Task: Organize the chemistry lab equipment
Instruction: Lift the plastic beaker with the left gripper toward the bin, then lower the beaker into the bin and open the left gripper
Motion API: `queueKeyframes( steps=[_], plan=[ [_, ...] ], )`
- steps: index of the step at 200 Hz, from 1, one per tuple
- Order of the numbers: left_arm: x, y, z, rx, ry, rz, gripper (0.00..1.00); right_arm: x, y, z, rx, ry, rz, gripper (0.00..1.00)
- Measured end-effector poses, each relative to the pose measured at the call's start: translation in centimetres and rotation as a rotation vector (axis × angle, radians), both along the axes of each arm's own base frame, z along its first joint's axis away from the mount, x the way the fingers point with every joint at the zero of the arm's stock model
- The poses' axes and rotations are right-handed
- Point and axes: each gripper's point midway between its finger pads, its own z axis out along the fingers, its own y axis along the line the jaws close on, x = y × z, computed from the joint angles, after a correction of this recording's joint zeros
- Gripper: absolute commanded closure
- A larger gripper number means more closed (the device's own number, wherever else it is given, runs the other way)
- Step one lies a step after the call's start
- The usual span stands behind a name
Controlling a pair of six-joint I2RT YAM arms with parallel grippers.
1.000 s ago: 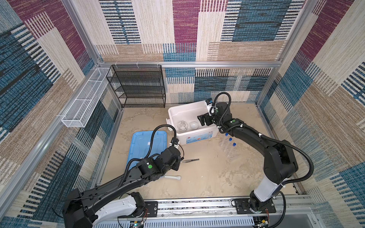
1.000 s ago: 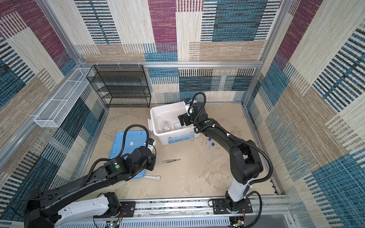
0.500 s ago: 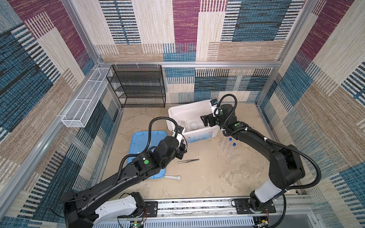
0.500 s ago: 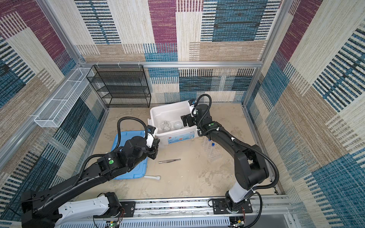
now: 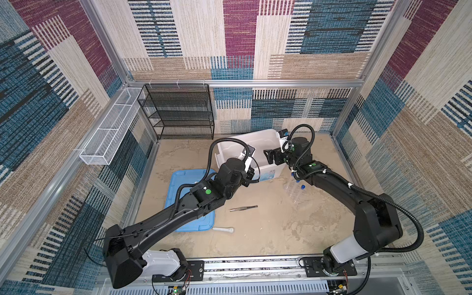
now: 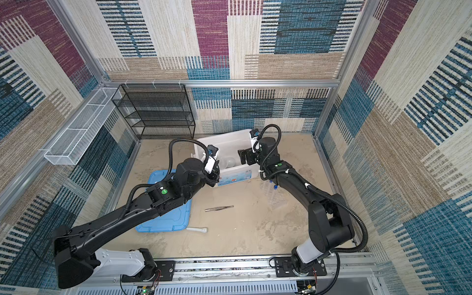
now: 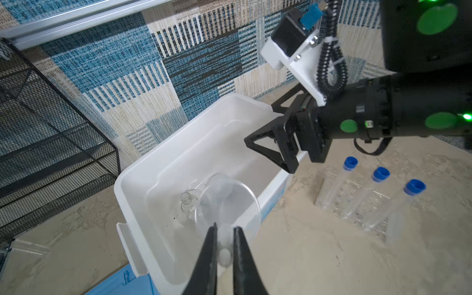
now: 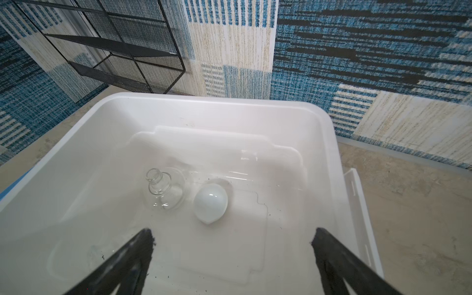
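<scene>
My left gripper (image 7: 225, 227) is shut on the stem of a clear funnel, held over the front rim of the white bin (image 7: 178, 132); in a top view this gripper (image 5: 251, 174) sits at the bin's front left corner. Inside the bin stand a clear flask (image 8: 163, 189) and a small white bowl (image 8: 210, 203). My right gripper (image 8: 232, 235) hangs open over the bin's right side (image 5: 271, 156), holding nothing. Metal tweezers (image 5: 244, 208) and a white pestle (image 5: 223, 229) lie on the sandy floor. Three blue-capped test tubes (image 7: 380, 176) rest right of the bin.
The blue lid (image 5: 190, 219) lies flat left of the bin, partly under my left arm. A black wire rack (image 5: 178, 112) stands against the back wall and a white wire basket (image 5: 109, 127) hangs on the left wall.
My left arm has risen from beside the tweezers and swung to the bin's front left corner, still shut. My right gripper has shifted slightly right over the bin, staying open.
</scene>
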Motion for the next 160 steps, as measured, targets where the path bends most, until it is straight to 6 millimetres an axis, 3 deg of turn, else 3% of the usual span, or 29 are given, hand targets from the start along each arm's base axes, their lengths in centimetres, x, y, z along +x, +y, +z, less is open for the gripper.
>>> queueKeyframes(
  steps=[58,120,160],
  plan=[
    [5.6,-1.8,-1.9,0.016,0.061,-0.011,1.00,-0.4,-0.6,0.7,0.012,-0.014,-0.012,0.01],
    [9.7,-3.7,-7.0,0.031,0.218,-0.063,1.00,-0.8,-3.3,1.5,0.030,-0.030,-0.084,0.01],
    [12.0,-5.1,-9.8,0.051,0.306,-0.087,1.00,-0.9,-4.1,2.1,0.040,-0.051,-0.101,0.01]
  ],
)
